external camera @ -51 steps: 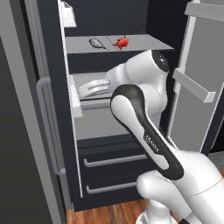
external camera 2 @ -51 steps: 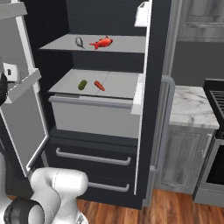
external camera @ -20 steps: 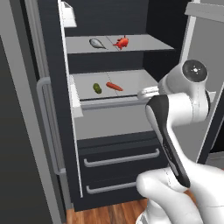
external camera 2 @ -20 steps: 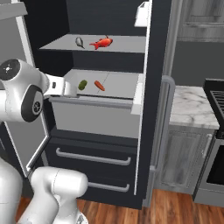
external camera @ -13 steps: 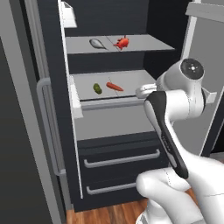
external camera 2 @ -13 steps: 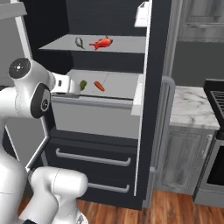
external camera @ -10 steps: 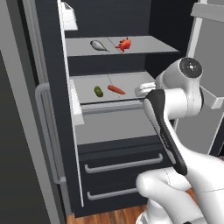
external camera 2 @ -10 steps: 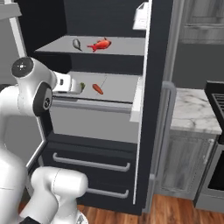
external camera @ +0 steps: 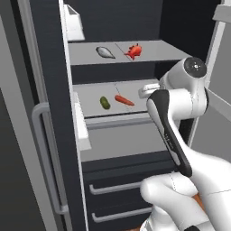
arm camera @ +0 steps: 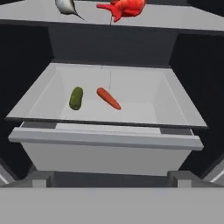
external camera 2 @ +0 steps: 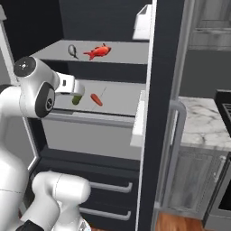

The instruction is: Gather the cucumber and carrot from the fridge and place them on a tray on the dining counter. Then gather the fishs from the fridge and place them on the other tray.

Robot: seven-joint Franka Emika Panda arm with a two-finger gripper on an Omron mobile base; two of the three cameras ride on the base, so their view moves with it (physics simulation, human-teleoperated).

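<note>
The black fridge point(external camera: 48, 67) stands open. On its middle light grey shelf point(arm camera: 140, 94) the dark-green cucumber point(arm camera: 76, 97) point(external camera: 104, 102) point(external camera 2: 76, 99) lies just left of the orange carrot point(arm camera: 108, 98) point(external camera: 123, 100) point(external camera 2: 96, 99). One shelf up lie the fishs: a silver-grey one point(external camera: 105, 52) point(external camera 2: 72, 50) point(arm camera: 66, 6) and a red-orange one point(external camera: 134, 51) point(external camera 2: 99, 51) point(arm camera: 124, 8). My gripper point(arm camera: 111, 178) is open and empty, level with the middle shelf's front edge and facing both vegetables from a short way off. The trays and the dining counter are out of view.
Two lower drawers with bar handles point(external camera: 117, 187) point(external camera 2: 108, 185) sit under the shelf. The fridge's doors point(external camera: 27, 135) point(external camera 2: 158, 113) flank the opening on both sides. A marble-topped grey cabinet point(external camera 2: 200, 122) stands to the right of the fridge.
The arm has swung off the shelf, uncovering the vegetables, and the hand now points at the middle shelf. Both base views have shifted closer to the fridge. The gripper stays open.
</note>
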